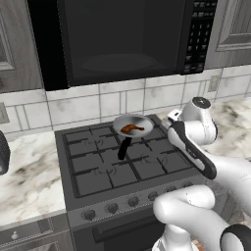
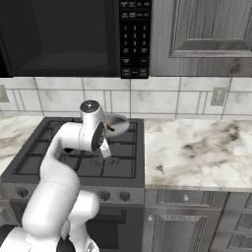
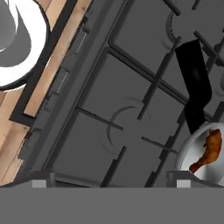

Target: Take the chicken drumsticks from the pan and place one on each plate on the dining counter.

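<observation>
The place was a home kitchen. A dark gas stove (image 1: pixel 122 162) with iron grates and a row of front knobs (image 1: pixel 132 202) stood between marble worktops (image 2: pixel 197 147). A black microwave (image 1: pixel 122 39) hung above it, flanked by grey panelled cabinets (image 2: pixel 206 34). Pale tiles (image 1: pixel 78 105) lined the back wall, which carried an outlet (image 2: pixel 218 96). A small pan (image 1: pixel 133 125) sat on a rear burner.

White arm (image 1: pixel 196 206) built of smooth, rounded glossy segments, seen from behind in both base views. A long black strip runs along one upper link (image 1: pixel 192 149) (its edges rounded). A dark grey disc caps the topmost joint (image 1: pixel 200 102), ringed in white. A black collar marks the lowest joint (image 1: pixel 236 239). No cables, screws or lettering can be made out.
</observation>
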Motion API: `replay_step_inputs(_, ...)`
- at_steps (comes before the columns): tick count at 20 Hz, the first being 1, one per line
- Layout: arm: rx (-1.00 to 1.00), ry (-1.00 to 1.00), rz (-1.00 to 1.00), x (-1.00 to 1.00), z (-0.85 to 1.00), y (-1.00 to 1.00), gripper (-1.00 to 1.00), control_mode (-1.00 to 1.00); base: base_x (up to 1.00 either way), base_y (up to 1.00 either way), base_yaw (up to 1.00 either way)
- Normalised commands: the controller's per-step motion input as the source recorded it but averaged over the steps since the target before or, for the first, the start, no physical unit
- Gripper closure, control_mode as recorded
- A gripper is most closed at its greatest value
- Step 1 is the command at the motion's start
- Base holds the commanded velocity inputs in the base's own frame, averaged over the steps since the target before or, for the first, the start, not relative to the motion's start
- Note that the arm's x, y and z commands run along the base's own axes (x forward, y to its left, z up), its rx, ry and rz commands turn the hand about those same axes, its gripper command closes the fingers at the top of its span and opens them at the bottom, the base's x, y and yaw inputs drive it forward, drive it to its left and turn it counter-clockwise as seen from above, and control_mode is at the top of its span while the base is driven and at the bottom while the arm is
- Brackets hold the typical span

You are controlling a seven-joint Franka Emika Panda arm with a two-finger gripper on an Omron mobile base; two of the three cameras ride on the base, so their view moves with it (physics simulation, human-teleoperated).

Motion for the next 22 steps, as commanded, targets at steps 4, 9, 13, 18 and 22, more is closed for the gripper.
replay_step_inputs(4, 0.00, 0.00, 0.00, 0.83, 0.00, 0.24, -1.00, -1.00, 0.00, 0.00, 0.00)
replay_step_inputs(9, 0.00, 0.00, 0.00, 0.69, 0.00, 0.33, -1.00, -1.00, 0.00, 0.00, 0.00)
replay_step_inputs(13, 0.00, 0.00, 0.00, 0.64, -0.01, 0.39, -1.00, -1.00, 0.00, 0.00, 0.00)
replay_step_inputs(18, 0.00, 0.00, 0.00, 0.62, -0.17, 0.45, -1.00, -1.00, 0.00, 0.00, 0.00)
replay_step_inputs(22, 0.00, 0.00, 0.02, 0.60, -0.39, 0.18, -1.00, -1.00, 0.00, 0.00, 0.00)
